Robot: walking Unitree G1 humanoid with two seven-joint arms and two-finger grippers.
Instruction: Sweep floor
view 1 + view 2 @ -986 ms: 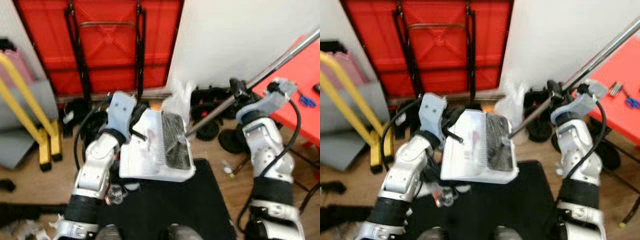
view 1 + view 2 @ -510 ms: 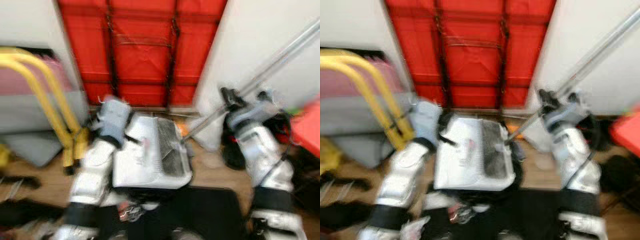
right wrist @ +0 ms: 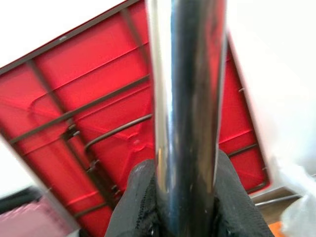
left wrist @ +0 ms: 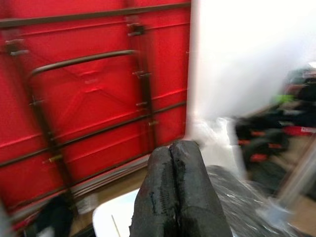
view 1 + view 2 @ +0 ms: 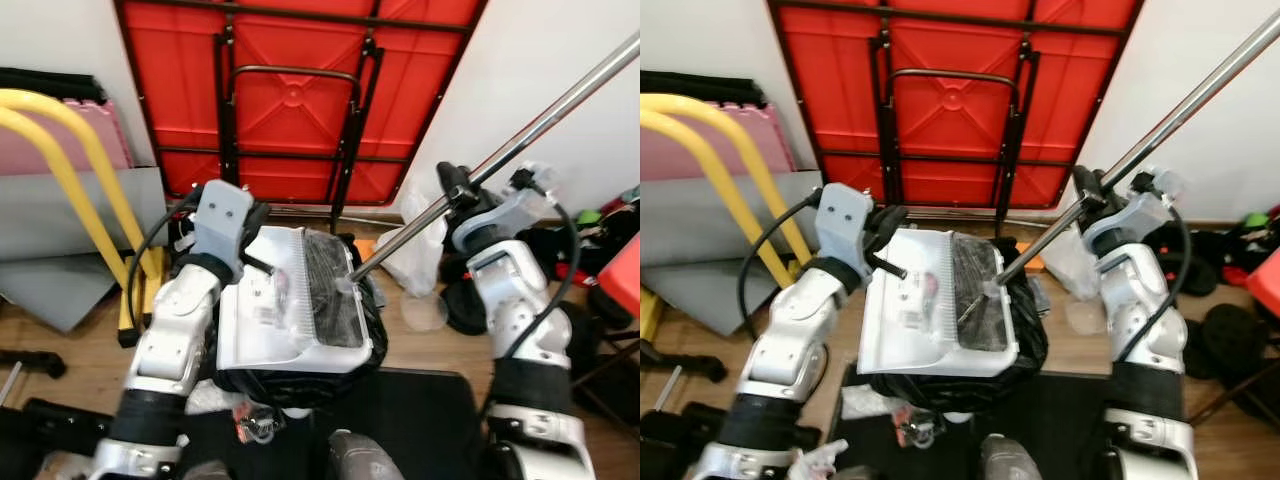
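A white dustpan (image 5: 270,320) hangs tilted in front of me over an open black rubbish bag (image 5: 1032,345). My left gripper (image 5: 258,245) is shut on the dustpan's rear edge; in the left wrist view its fingers (image 4: 173,197) press together above the white pan (image 4: 111,217). The broom's dark bristles (image 5: 330,295) lie inside the pan. Its metal pole (image 5: 540,105) rises to the upper right. My right gripper (image 5: 455,190) is shut on that pole, and the right wrist view has the pole (image 3: 185,98) running between the fingers (image 3: 143,197).
A folded red table (image 5: 290,100) leans on the wall ahead. A yellow frame (image 5: 80,170), a pink mat and grey boards stand left. A white plastic bag (image 5: 415,250) and dark clutter (image 5: 1200,345) lie right. A black mat (image 5: 420,410) covers the floor at my feet.
The camera has swung, so the whole scene sits further right and sharper. The dustpan and broom now hang over the black bag rather than the black mat. Both grips are unchanged.
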